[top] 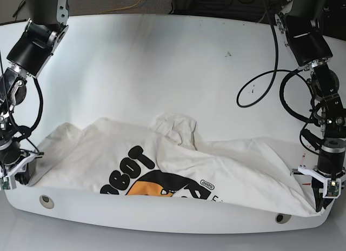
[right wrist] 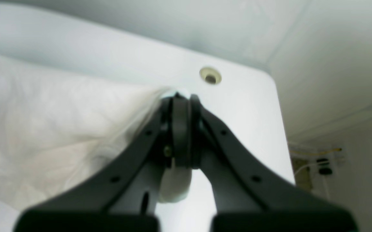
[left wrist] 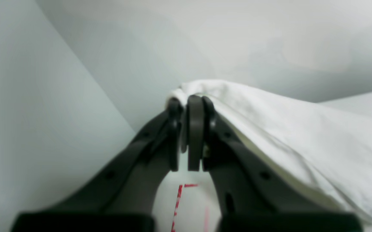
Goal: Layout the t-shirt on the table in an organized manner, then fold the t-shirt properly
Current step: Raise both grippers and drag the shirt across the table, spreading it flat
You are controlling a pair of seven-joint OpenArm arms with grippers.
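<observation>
T-shirt [top: 162, 159] stretches sideways along the table's [top: 162, 61] near edge, left gripper [top: 323, 201] and right gripper [top: 20, 174] each clamped on opposite ends.

Both arms are black, built of blocky segments with rounded joint housings. The left arm [top: 313, 51] carries loose black cables that loop out beside it; the right arm [top: 30, 45] has a thinner black cable along its lower links. Each wrist ends in a white bracket. The left gripper [left wrist: 190, 135] and right gripper [right wrist: 181, 135] have matte dark-grey curved fingers with small round screw holes and flat, rounded pads.
</observation>
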